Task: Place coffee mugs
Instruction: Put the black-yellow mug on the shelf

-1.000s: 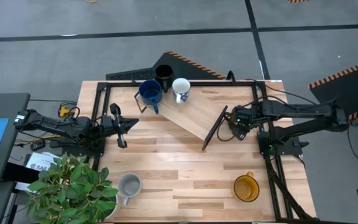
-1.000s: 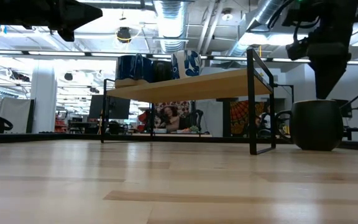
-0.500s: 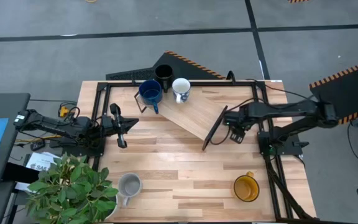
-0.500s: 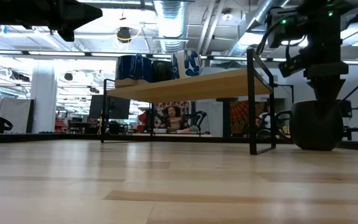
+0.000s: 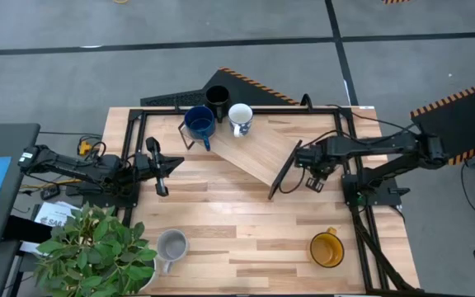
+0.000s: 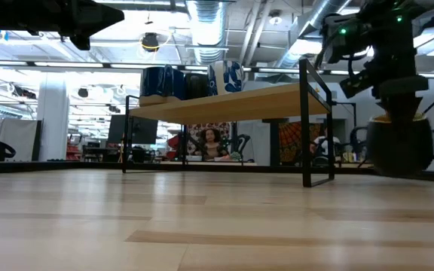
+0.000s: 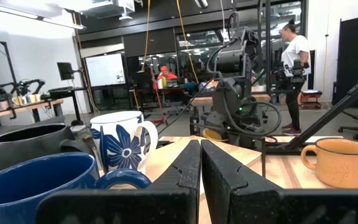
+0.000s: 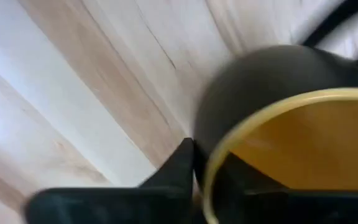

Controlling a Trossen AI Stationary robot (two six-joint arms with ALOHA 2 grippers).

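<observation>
Counter (image 5: 246, 223) carrying a raised wooden shelf (image 5: 258, 148), where blue (image 5: 199, 122), black (image 5: 217, 96) and white (image 5: 240, 116) mugs stand, well apart from the right claw (image 5: 315, 178). That claw is clamped on the rim of a dark, yellow-lined mug (image 6: 400, 143), apparently lifted just clear of the counter for carrying shelfward. Left claw (image 5: 162, 175): fingers together, idle.

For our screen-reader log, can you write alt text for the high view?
The right claw hangs over the table beside a wooden shelf bearing black, blue and white mugs.
</observation>
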